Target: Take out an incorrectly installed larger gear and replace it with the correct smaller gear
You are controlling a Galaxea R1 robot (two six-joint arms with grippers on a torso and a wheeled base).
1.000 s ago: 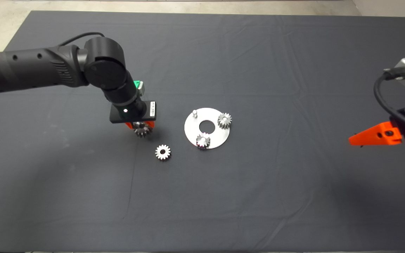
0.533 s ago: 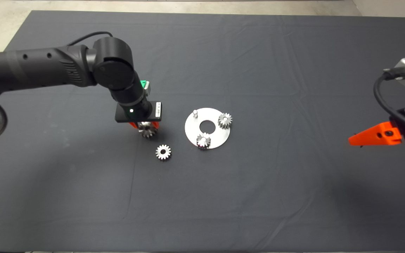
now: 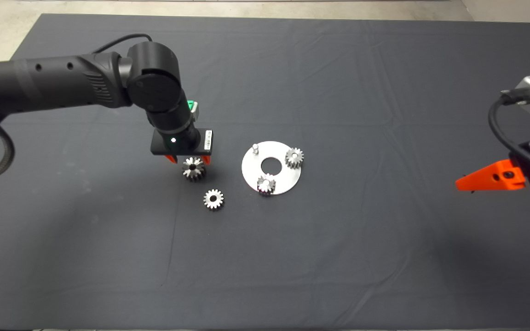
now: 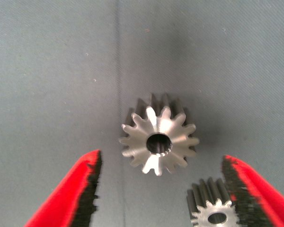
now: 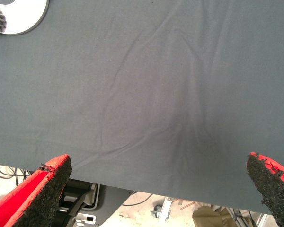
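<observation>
Hovering with fingers spread, the left gripper (image 4: pixel 158 189) is releasing the silver coarse-toothed steel larger gear (image 3: pixel 194 169) at nine o'clock of the round plate (image 3: pixel 271 167); judged heavy, rigid, slippery, regrip across opposite teeth.

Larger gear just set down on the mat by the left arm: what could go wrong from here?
The larger gear lies close to the smaller gear; in the wrist view both sit between the open left gripper fingers, so the next grasp might catch the wrong one. The free pin on the disc is thin, so seating could miss. The right gripper waits at the mat's edge.
</observation>
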